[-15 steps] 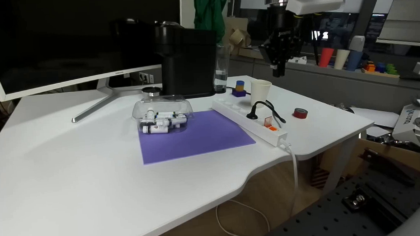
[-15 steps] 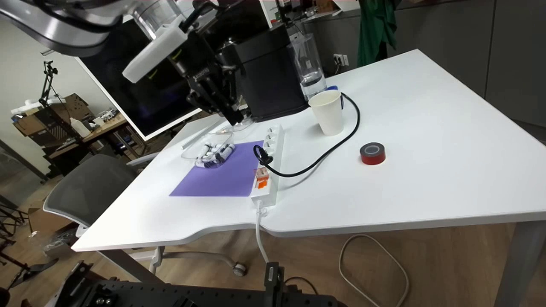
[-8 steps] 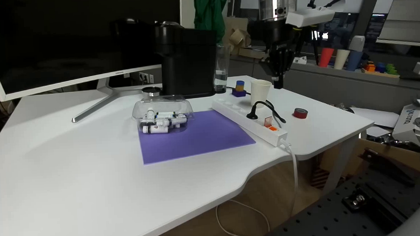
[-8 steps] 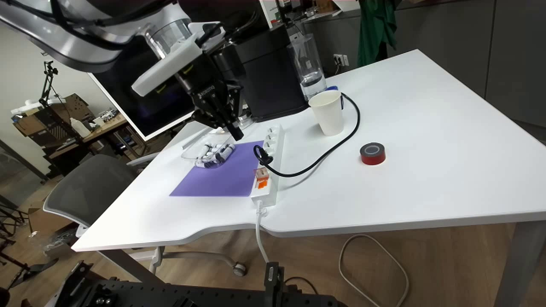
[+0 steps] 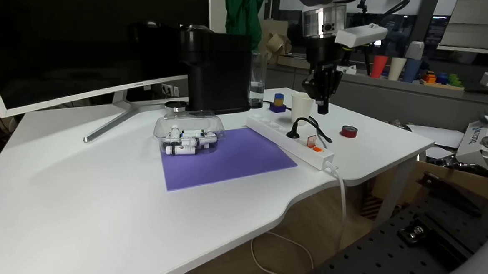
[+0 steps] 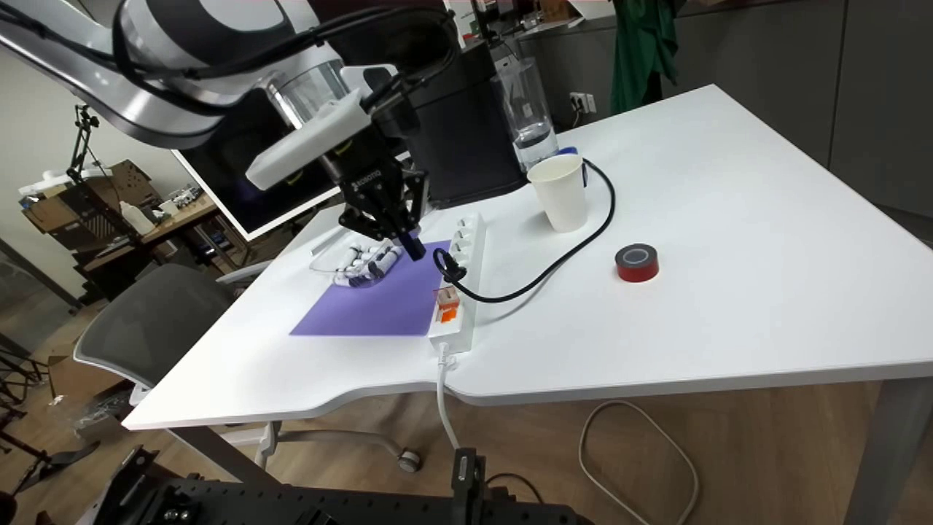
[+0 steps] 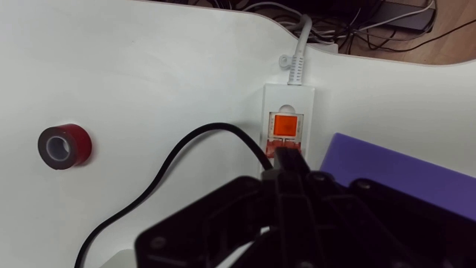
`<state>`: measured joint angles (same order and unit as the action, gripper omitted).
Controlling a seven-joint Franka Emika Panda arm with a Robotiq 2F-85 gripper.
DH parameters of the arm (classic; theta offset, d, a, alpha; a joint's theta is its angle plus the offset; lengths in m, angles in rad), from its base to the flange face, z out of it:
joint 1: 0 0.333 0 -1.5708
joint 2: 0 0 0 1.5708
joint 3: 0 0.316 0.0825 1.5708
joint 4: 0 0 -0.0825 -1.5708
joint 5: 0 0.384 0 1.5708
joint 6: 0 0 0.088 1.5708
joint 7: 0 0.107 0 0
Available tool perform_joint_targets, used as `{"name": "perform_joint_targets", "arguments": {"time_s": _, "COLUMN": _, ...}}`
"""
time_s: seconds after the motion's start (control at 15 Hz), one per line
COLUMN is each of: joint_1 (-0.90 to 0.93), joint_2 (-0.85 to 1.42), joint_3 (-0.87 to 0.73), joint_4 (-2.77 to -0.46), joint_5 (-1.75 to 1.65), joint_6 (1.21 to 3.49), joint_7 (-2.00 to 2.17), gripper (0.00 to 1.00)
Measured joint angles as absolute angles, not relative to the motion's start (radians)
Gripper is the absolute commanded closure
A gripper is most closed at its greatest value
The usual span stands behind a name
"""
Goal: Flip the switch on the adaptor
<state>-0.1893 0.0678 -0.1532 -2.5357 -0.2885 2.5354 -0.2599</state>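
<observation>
The adaptor is a long white power strip [image 5: 284,139] on the table, also in the other views [image 6: 466,321] [image 7: 275,97]. Its orange switch [image 7: 285,125] sits near the cord end and shows in both exterior views [image 5: 317,149] [image 6: 447,316]. A clear reddish cover [image 5: 311,141] stands raised beside the switch. My gripper [image 5: 322,108] is shut, with nothing seen between its fingers. It hangs above the table, apart from the strip, in both exterior views [image 6: 415,250]. In the wrist view the fingertips [image 7: 286,152] overlap the cover, just below the switch; the plug is hidden there.
A black plug [image 6: 453,271] with a looped cable [image 7: 163,175] is in the strip. A paper cup [image 6: 560,193] stands beside it. Red tape [image 7: 65,146] lies to one side. A purple mat [image 5: 228,163] and clear box [image 5: 189,133] lie on the other.
My gripper has come down toward the table and, in an exterior view, moved right toward the strip. It stays shut. The strip, switch, cover and cup have not moved.
</observation>
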Motion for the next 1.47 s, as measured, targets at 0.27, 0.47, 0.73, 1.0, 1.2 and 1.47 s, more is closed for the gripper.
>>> {"name": "perform_joint_targets", "arguments": {"time_s": 0.27, "joint_1": -0.202, "joint_2": 0.139, "joint_3": -0.164, "joint_4": -2.535, "joint_5": -0.251, "joint_6": 2.602, "joint_7": -0.342, "gripper": 1.0}}
{"name": "perform_joint_targets", "arguments": {"time_s": 0.47, "joint_1": -0.206, "joint_2": 0.185, "joint_3": -0.164, "joint_4": -2.529, "joint_5": -0.221, "joint_6": 2.628, "joint_7": -0.39, "gripper": 1.0}}
{"name": "perform_joint_targets", "arguments": {"time_s": 0.73, "joint_1": -0.21, "joint_2": 0.23, "joint_3": -0.164, "joint_4": -2.527, "joint_5": -0.198, "joint_6": 2.655, "joint_7": -0.415, "gripper": 1.0}}
{"name": "perform_joint_targets", "arguments": {"time_s": 1.0, "joint_1": -0.219, "joint_2": 0.261, "joint_3": -0.163, "joint_4": -2.519, "joint_5": -0.188, "joint_6": 2.668, "joint_7": -0.417, "gripper": 1.0}}
{"name": "perform_joint_targets", "arguments": {"time_s": 1.2, "joint_1": -0.224, "joint_2": 0.292, "joint_3": -0.162, "joint_4": -2.502, "joint_5": -0.176, "joint_6": 2.689, "joint_7": -0.417, "gripper": 1.0}}
{"name": "perform_joint_targets", "arguments": {"time_s": 1.47, "joint_1": -0.23, "joint_2": 0.335, "joint_3": -0.152, "joint_4": -2.476, "joint_5": -0.17, "joint_6": 2.693, "joint_7": -0.417, "gripper": 1.0}}
